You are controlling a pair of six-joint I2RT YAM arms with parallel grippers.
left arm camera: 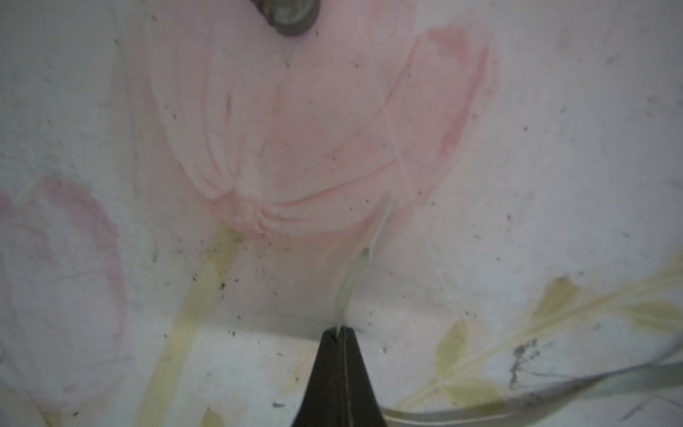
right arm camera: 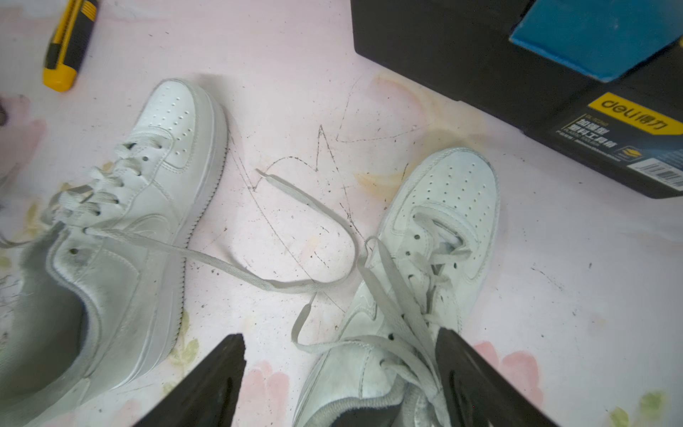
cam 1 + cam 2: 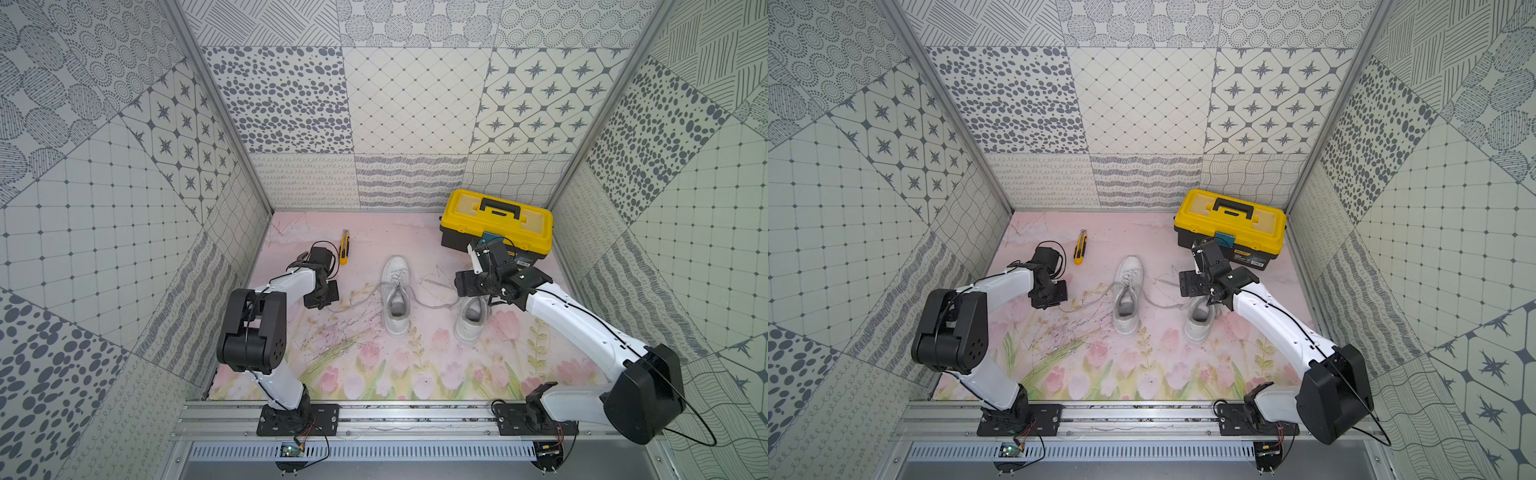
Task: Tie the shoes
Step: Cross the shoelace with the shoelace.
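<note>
Both white sneakers point their toes at the table's (image 3: 374,370) far edge: the middle shoe (image 3: 396,291) at the centre, the second shoe (image 3: 471,320) nearer the right edge, before the yellow toolbox (image 3: 496,220). The left gripper (image 1: 340,332) is pinched tight on the middle shoe's lace (image 1: 345,292). The right gripper (image 2: 340,334) hangs spread wide over the second shoe.

The shoes (image 2: 148,222) look like smooth, faintly glossy white leather, with flat woven cloth laces (image 2: 218,263). Under the right claw (image 2: 342,334), the surface (image 2: 295,92) is matt, printed, scratched and gritty. Beyond it, the toolbox (image 3: 459,212) is smooth yellow-and-black plastic.
</note>
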